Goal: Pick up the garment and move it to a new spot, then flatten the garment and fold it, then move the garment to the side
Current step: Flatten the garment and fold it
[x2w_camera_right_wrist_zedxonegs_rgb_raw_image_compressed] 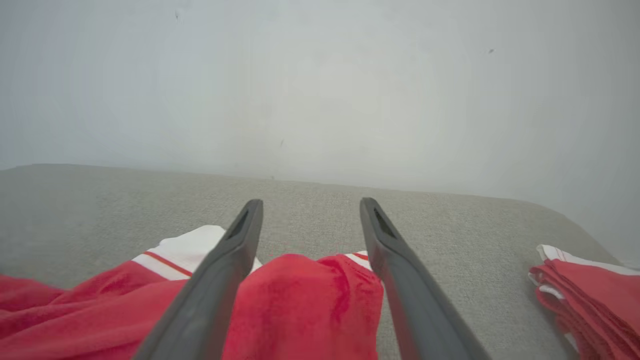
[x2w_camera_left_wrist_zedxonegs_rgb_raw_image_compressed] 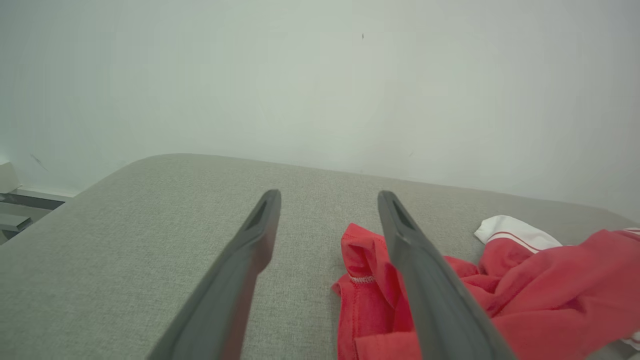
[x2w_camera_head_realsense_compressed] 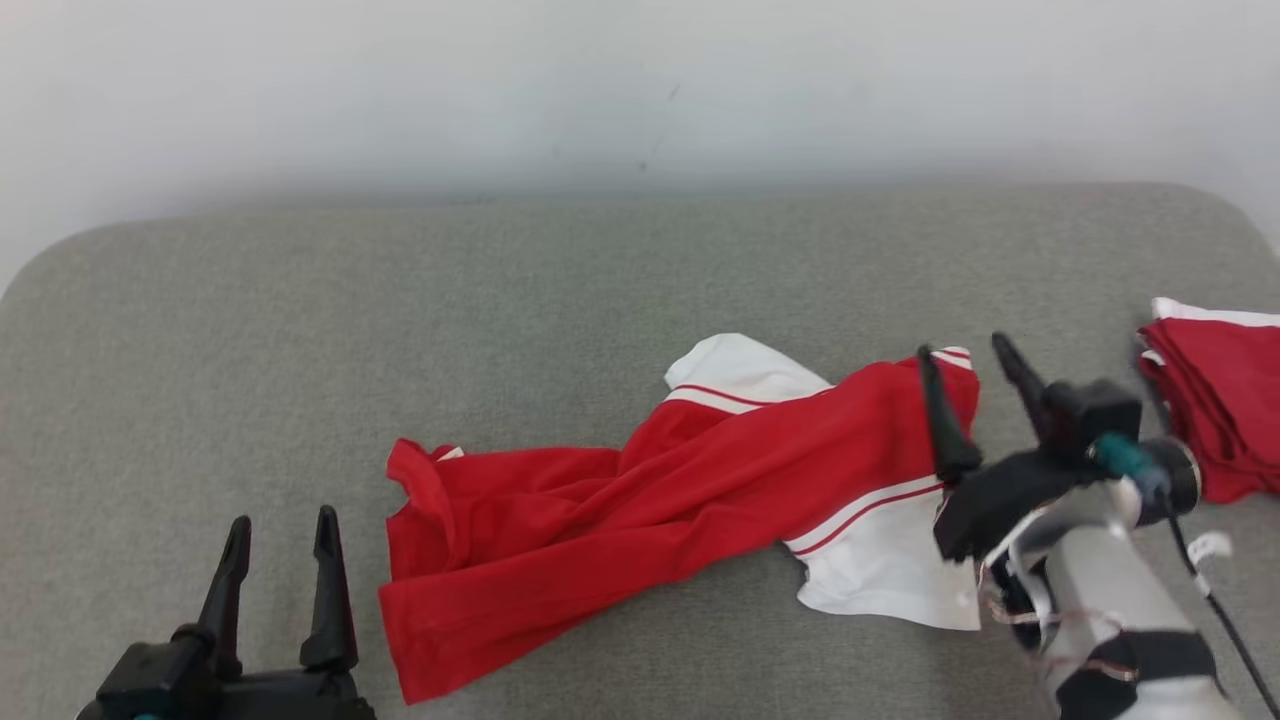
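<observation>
Left tool (x2w_camera_head_realsense_compressed: 283, 520) and right tool (x2w_camera_head_realsense_compressed: 962, 346), both spread wide, empty — one crumpled red-and-white garment (x2w_camera_head_realsense_compressed: 650, 480), one folded red pile (x2w_camera_head_realsense_compressed: 1225, 400), grey woven bench (x2w_camera_head_realsense_compressed: 300, 330).

Surface: I see a grey fabric-covered cushion (x2w_camera_head_realsense_compressed: 300, 320), broad and flat, with rounded far corners and a fine, even weave.
Middle to right of the cushion: the garment (x2w_camera_head_realsense_compressed: 600, 500) lies directly on it. It is red with white panels edged in thin stripes, crumpled and twisted into a long band that slants from my near left to the far right.
Right edge of the cushion: a folded pile (x2w_camera_head_realsense_compressed: 1225, 400) of red cloth with white trim lies apart from the garment, cut off by the border of my head view.
</observation>
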`<state>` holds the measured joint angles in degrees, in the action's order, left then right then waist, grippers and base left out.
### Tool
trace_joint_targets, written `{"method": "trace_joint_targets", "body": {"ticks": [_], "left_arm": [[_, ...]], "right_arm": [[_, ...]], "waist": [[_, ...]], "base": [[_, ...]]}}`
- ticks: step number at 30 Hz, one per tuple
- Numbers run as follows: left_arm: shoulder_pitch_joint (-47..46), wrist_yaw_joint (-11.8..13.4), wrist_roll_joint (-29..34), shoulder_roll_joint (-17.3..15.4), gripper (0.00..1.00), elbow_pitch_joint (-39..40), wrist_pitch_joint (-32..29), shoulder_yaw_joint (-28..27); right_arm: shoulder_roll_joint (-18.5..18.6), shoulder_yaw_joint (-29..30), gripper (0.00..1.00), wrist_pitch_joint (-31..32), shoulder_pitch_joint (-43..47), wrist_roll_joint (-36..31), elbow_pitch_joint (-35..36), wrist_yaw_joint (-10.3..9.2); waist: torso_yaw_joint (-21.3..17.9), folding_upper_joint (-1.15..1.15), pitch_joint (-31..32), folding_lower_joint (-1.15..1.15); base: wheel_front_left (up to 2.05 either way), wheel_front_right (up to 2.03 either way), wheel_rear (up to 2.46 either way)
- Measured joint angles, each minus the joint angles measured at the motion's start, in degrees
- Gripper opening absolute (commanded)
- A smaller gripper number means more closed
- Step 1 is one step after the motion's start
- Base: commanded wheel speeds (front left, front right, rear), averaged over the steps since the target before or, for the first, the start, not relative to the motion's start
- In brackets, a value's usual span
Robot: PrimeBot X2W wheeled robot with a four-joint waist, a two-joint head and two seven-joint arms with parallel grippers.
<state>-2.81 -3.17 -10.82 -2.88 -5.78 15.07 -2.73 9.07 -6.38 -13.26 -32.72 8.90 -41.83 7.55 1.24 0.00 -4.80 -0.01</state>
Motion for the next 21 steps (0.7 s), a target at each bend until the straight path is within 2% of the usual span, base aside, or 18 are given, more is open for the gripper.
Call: {"method": "trace_joint_targets", "body": {"ticks": [5,11,14,21], "left_arm": [[1.8,0.5,-0.3,0.0,1.0,-0.5,0.0,-1.0],[3.2,1.0,-0.4,0.0,1.0,-1.4,0.0,-2.2],[3.3,1.1,-0.5,0.0,1.0,-2.2,0.0,-2.5],[3.0,0.5,-0.4,0.0,1.0,-5.9,0.0,-2.6]], "right_arm": [[1.5,-3.6,1.0,-1.4,8.4,3.4,9.2,0.01],[0.7,-1.0,1.0,-1.7,16.7,3.6,17.8,0.01],[-0.5,-0.2,1.0,-1.7,19.5,1.9,19.9,0.01],[-2.0,-0.1,1.0,-1.3,23.0,0.6,19.8,0.01]], "waist": [[-2.6,0.0,2.2,0.0],[-5.3,0.0,4.3,0.0],[-6.1,-0.01,5.2,-0.01],[-6.9,0.0,6.8,-0.01]], "base": [[0.0,0.0,0.0],[0.0,0.0,0.0],[0.0,0.0,0.0],[0.0,0.0,0.0]]}}
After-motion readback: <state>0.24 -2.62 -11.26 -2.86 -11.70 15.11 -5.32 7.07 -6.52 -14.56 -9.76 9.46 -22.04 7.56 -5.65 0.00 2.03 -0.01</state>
